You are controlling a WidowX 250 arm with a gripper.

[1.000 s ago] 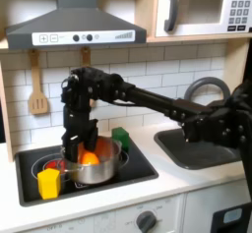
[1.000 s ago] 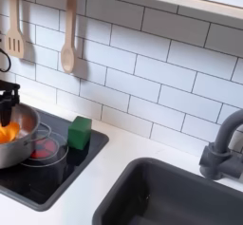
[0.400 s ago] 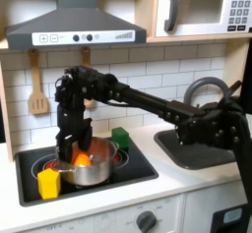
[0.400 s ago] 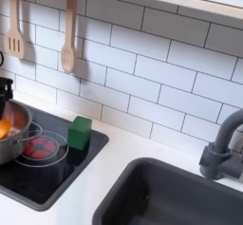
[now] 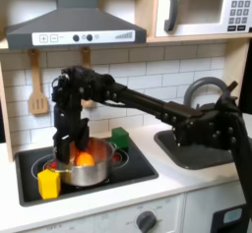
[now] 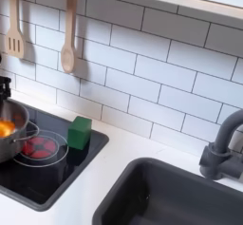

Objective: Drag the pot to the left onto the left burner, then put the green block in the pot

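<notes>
- The gripper reaches into the pot; whether its jaws grip the rim is unclear.
- The green block stands beside the pot, apart.

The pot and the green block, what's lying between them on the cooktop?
In the second exterior view, only a red-ringed burner lies between the pot and the green block; no loose item sits there.

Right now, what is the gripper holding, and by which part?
The gripper appears clamped on the pot, at its rim on the first exterior view's left; the contact itself is too blurred to confirm.
</notes>
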